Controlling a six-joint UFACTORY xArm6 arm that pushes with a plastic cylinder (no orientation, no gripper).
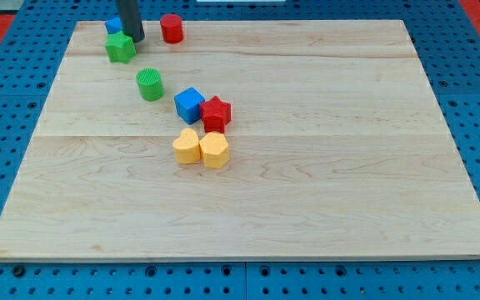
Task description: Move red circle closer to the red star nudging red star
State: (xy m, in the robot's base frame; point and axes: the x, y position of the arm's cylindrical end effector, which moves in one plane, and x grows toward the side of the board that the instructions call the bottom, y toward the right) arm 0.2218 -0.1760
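The tool, a bare rod with nothing to clench or release, is seen with its tip (137, 39) at the view's top left, set just beside the green star (120, 47) and in front of a partly hidden blue block (112, 26), with the red circle (171, 28) a little to its right. The red star (216, 113) is found well apart from the circle, near the middle of the worktop (348, 125), touching the blue cube (189, 105) and just above two yellow blocks (201, 148). The approach step is judged to be in hand: the tip would need to be brought behind the circle's top-left side so it can be pushed down and rightward, clear of the green circle (149, 84), until the star is nudged.
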